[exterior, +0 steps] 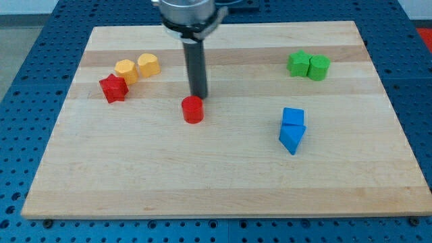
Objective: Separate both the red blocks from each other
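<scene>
A red cylinder block [193, 109] stands near the board's middle. A red star-shaped block [113, 88] lies at the view's left, well apart from it. My tip [199, 96] sits just above and slightly right of the red cylinder, touching or almost touching its far side. The dark rod rises from there toward the view's top.
Two yellow blocks [125, 70] [148, 65] lie just above and right of the red star, the nearer one touching it. Two green blocks [298, 63] [318, 67] sit at the upper right. Two blue blocks [293, 117] [292, 138] lie right of centre. The wooden board [216, 182] ends on a blue table.
</scene>
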